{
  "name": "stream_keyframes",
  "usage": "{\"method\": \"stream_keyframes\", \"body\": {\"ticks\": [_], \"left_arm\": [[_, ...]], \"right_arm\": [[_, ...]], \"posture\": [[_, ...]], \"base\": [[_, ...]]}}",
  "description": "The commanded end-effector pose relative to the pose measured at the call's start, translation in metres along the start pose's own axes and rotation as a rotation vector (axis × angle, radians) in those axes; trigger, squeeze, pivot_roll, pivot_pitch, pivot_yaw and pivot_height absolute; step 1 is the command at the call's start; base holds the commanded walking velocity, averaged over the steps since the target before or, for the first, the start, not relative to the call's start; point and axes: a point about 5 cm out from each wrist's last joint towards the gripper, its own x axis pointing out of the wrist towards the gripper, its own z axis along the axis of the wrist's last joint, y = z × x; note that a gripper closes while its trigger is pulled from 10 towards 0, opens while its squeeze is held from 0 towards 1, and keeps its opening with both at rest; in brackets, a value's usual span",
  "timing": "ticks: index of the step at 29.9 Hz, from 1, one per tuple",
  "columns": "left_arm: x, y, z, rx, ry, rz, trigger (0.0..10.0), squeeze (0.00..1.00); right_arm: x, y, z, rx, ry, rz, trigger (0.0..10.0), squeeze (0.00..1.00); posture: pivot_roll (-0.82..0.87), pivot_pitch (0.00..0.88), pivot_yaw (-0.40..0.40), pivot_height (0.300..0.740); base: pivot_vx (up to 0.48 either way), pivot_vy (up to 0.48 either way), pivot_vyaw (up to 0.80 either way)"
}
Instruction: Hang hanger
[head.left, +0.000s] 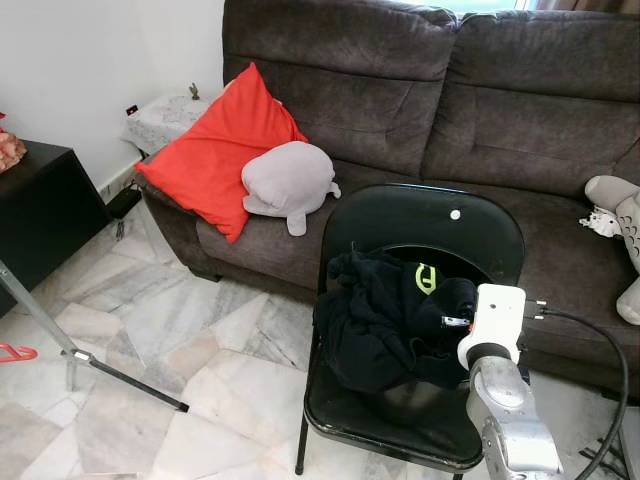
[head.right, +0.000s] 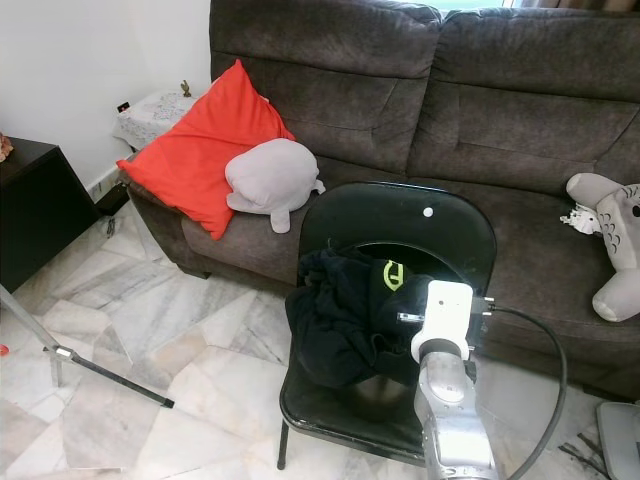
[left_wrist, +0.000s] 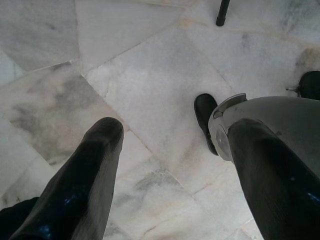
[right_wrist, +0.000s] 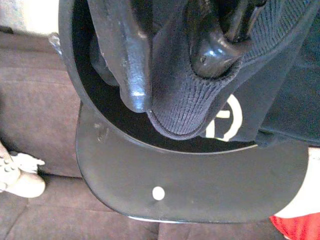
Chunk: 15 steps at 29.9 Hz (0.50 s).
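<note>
A black garment (head.left: 385, 320) with a green logo lies bunched on the seat of a black folding chair (head.left: 420, 225) in front of the sofa. My right gripper (right_wrist: 172, 75) is shut on a ribbed fold of that garment (right_wrist: 200, 95), with one black finger (right_wrist: 127, 55) on each side of the cloth. Its white wrist (head.left: 495, 320) hovers at the chair's right side. A red hanger-like piece (head.left: 15, 352) hangs above the floor at the far left edge. My left gripper (left_wrist: 172, 132) hangs open above the marble floor, holding nothing.
A dark sofa (head.left: 500, 110) stands behind the chair with a red cushion (head.left: 215, 150), a grey plush (head.left: 290, 180) and another plush (head.right: 610, 240). A metal stand's legs (head.left: 90, 360) cross the floor at left. A black cabinet (head.left: 35, 215) is beyond them.
</note>
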Motion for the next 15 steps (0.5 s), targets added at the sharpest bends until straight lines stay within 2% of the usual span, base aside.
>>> {"method": "stream_keyframes", "body": {"ticks": [1,6,15], "left_arm": [[-0.003,0.004,-0.008,0.001,0.030,0.006,10.0,0.00],[-0.003,0.003,-0.008,0.002,0.028,0.004,10.0,0.00],[-0.002,0.002,-0.008,0.004,0.027,0.003,10.0,0.00]], "right_arm": [[-0.005,0.000,-0.003,0.002,0.021,-0.010,10.0,0.00],[-0.012,-0.002,-0.015,0.000,0.082,-0.022,10.0,0.00],[-0.012,-0.006,-0.022,0.006,0.139,-0.046,10.0,0.00]], "posture": [[-0.02,0.079,0.076,0.740],[-0.03,0.080,0.076,0.740],[-0.02,0.080,0.078,0.740]], "base": [[0.000,0.000,0.00],[0.000,0.000,0.00],[0.000,0.000,0.00]]}}
